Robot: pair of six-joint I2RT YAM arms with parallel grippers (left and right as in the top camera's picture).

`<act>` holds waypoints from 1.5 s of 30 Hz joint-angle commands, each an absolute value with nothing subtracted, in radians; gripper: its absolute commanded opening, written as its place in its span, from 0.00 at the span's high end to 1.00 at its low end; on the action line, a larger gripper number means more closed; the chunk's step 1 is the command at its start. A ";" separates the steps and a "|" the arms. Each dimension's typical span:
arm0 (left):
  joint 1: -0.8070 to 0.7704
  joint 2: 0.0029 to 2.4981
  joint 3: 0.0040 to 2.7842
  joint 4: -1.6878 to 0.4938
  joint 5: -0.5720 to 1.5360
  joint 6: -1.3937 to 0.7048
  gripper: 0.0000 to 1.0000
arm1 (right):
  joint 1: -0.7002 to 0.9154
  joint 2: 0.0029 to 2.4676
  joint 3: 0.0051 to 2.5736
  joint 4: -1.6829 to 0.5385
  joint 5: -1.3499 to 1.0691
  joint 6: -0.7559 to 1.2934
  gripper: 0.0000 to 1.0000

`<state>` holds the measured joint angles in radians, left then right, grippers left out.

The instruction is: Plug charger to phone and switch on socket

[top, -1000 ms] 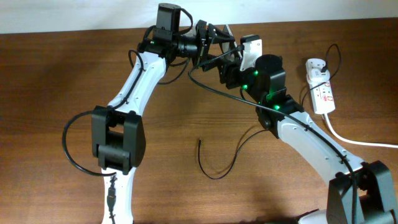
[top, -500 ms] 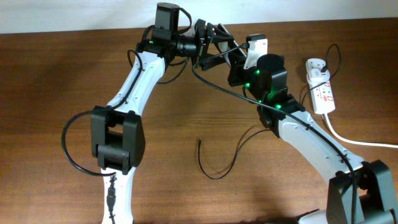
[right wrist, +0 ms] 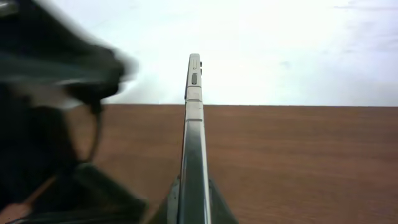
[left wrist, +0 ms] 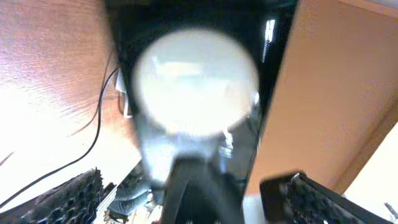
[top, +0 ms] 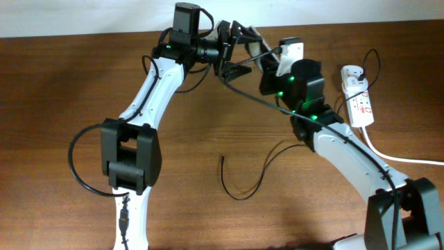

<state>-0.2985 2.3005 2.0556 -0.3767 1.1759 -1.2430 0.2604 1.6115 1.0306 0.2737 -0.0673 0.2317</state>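
- Tabletop [top: 62, 104] is well below; the action's up in the air.
- Socket [top: 359, 104] sits off beyond my right pincer [right wrist: 194, 202], not yet switched, I judge.
- Phone [right wrist: 194, 143] stands edge-on, clamped in that right pincer.
- Left pincer [left wrist: 196, 199] straddles the phone; it's open, not squeezing.
- Charger [top: 243, 194] lies beneath us, tip loose. I'm still positioning the phone; next I need to fetch that tip.

Your overhead camera looked down on the table [top: 55, 104] from well above, taking in only part of its width. Your left wrist camera sat blurringly close to the phone [left wrist: 186, 18], while your right wrist camera sighted along that phone's thin edge toward the far wall; both wrist views shared it.
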 commanded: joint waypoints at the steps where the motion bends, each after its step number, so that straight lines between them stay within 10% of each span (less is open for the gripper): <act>1: -0.278 2.294 2.072 -0.375 1.208 -1.193 0.01 | 0.205 1.610 1.046 0.288 -0.060 0.276 0.96; 8: -0.187 2.294 2.072 -0.374 1.305 -1.075 0.01 | 0.095 1.610 1.046 0.332 -0.576 0.911 0.96; 16: -0.136 2.294 2.072 -0.072 1.237 -1.268 0.01 | 0.099 1.610 1.046 0.361 -0.610 1.620 0.96; 45: -0.275 2.294 2.072 0.075 1.031 -1.533 0.01 | 0.308 1.610 1.046 0.540 -0.274 1.623 0.96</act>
<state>-0.2729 2.3005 2.0594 0.0689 1.0492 -1.5303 0.2920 1.6188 1.0302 0.5243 -0.2825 1.6421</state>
